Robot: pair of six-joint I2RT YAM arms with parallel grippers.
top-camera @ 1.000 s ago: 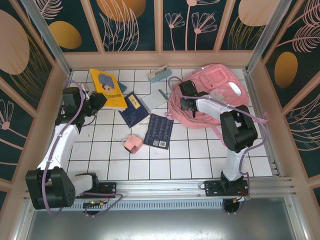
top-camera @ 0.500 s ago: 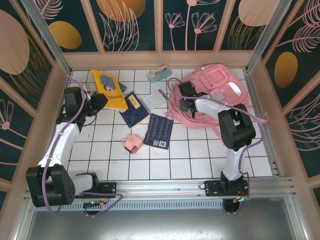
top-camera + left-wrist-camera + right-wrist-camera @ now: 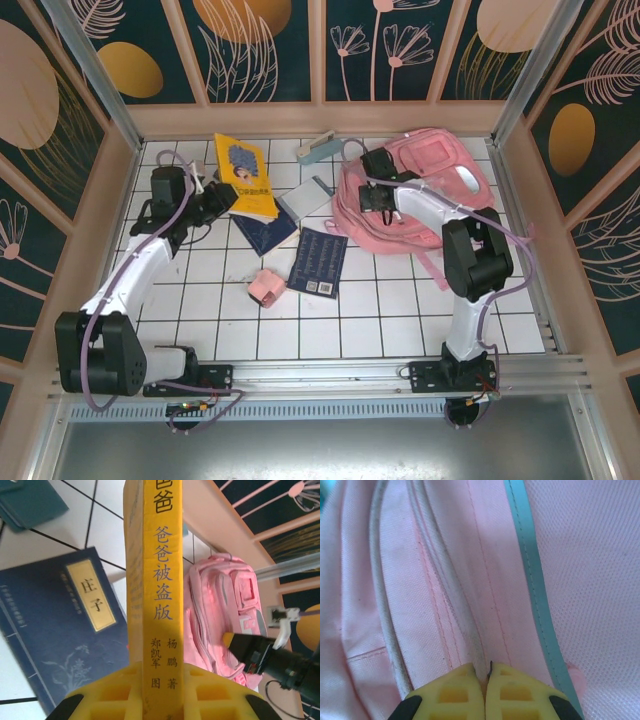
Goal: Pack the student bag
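Our left jaws clamp the yellow book (image 3: 245,175); our right jaws pinch the student bag (image 3: 445,160) by its piping. We should lift that edge high, then feed the book in.

The top external camera sits high above and behind the arm bases, facing down and away, far enough off to take in the whole tiled table (image 3: 400,320) and its walls. The left wrist camera sits just behind the left gripper (image 3: 160,672) and looks rightward along the spine of the yellow book (image 3: 159,580), which is very near the lens. Beyond it lie a dark blue book (image 3: 60,630), the student bag (image 3: 215,615) and the right gripper (image 3: 230,640), all shared with the overhead view. The right wrist camera faces the bag's pink fabric from extremely close.
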